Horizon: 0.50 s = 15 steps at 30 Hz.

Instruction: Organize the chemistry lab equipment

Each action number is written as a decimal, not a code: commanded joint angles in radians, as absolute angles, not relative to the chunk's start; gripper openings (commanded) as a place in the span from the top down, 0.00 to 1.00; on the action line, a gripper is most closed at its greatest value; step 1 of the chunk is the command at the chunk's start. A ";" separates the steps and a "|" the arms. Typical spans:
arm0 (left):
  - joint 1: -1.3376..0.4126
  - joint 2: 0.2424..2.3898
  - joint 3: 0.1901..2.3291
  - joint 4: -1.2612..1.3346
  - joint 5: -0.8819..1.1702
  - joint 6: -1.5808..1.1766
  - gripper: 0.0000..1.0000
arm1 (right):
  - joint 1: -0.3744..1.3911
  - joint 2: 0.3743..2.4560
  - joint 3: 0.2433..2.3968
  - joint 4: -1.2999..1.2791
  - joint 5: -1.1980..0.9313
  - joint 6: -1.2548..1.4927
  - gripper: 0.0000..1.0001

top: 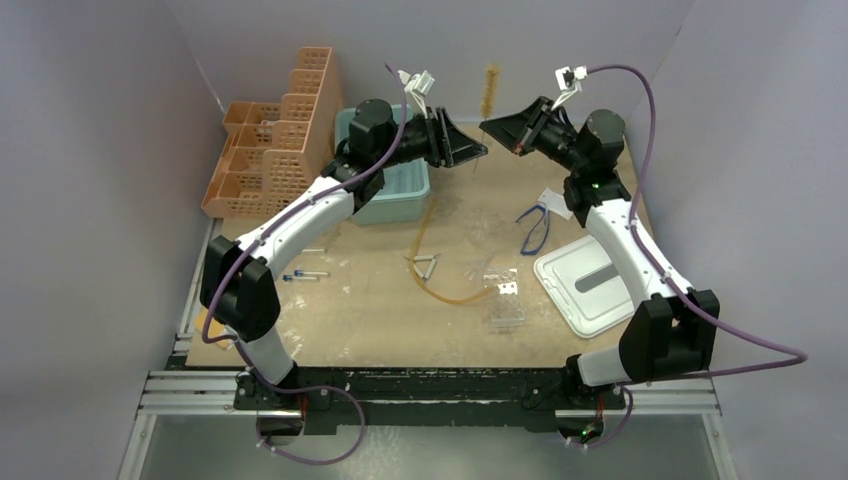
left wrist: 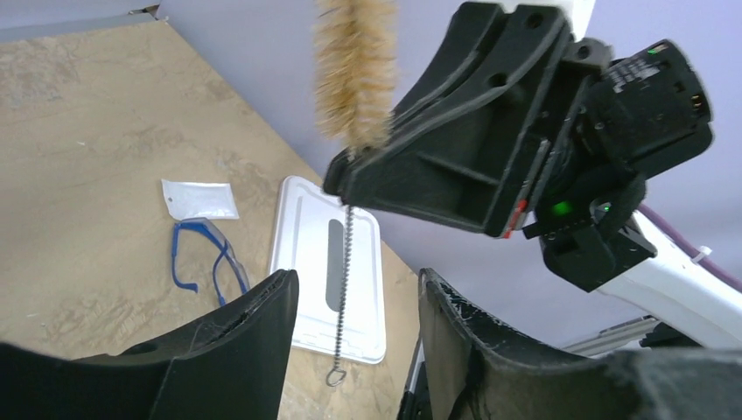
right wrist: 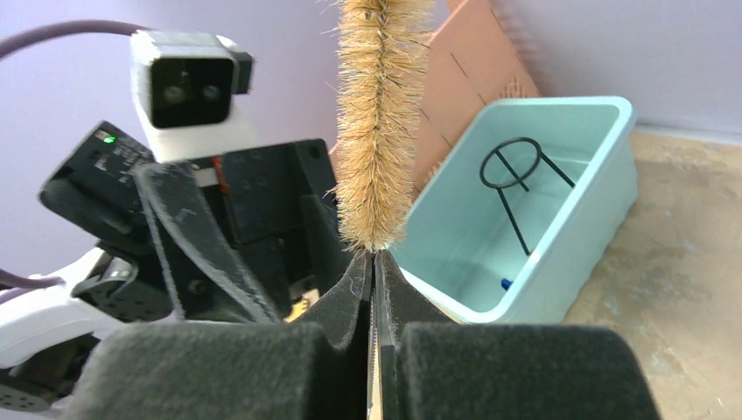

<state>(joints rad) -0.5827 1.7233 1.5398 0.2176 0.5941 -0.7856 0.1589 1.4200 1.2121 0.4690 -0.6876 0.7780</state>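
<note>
Both arms raised over the far half of the surface [top: 380,300], end effectors facing each other.

Right end effector [right wrist: 374,262]: clamped tight on the twisted wire of a bristle brush [right wrist: 381,131], just under the bristles. Brush upright, tuft above, stem hanging free below. The high pinch leaves the lower stem open for another grip.

Left end effector [left wrist: 354,297]: fingers parted, nothing in them. From its wrist view the stem and end loop hang in the gap between them; whether it touches either finger I cannot tell. Looks like a hand-over being lined up, with the teal bin [right wrist: 612,109] on the left arm's side.

Bin holds the black tripod stand, plus a small blue item I cannot identify.

Lying loose on the surface: blue-framed goggles [top: 537,225], amber hose [top: 455,298], wire triangle [top: 425,265], blue-capped clear tubes [top: 305,274], clear tube rack [top: 505,305]. Much sorting left, by my reckoning.
</note>
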 commanded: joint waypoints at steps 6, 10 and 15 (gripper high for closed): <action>-0.590 1.722 1.586 0.260 0.622 -0.759 0.61 | 0.160 1.437 1.316 0.544 -0.789 0.817 1.00; -0.597 1.725 1.590 0.277 0.640 -0.754 0.70 | 0.160 1.455 1.327 0.538 -0.811 0.823 1.00; -0.600 1.719 1.594 0.271 0.617 -0.728 0.79 | 0.161 1.464 1.326 0.541 -0.815 0.827 1.00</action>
<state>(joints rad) -0.5926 1.7294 1.5410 0.2169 0.6144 -0.7647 0.1589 1.4712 1.2816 0.4908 -0.7807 0.8127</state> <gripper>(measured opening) 0.264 0.005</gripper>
